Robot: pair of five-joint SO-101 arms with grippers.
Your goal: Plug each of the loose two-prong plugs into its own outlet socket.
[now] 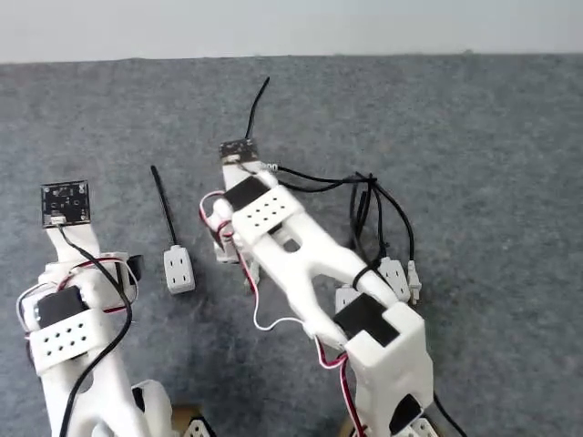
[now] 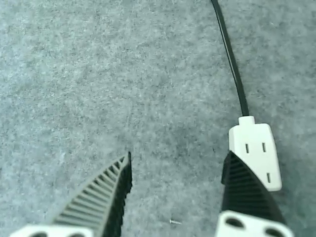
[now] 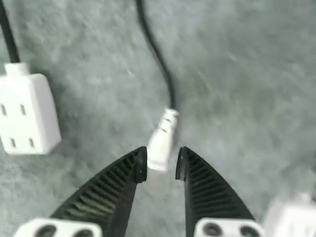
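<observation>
Moving over the plug (image 3: 162,136) with right hand (image 3: 160,164) partly open, ready to pinch; waiting by the socket block (image 2: 256,148), left hand (image 2: 178,165) wide open, maybe to hold it

On the grey felt table (image 1: 474,137) lie an outlet socket (image 1: 178,269), cord (image 1: 164,205) and plug (image 3: 160,140).

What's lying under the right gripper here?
A white plug on a black cord, lying on grey carpet. Its prongs are hidden; contact with the right gripper can't be judged.
</observation>
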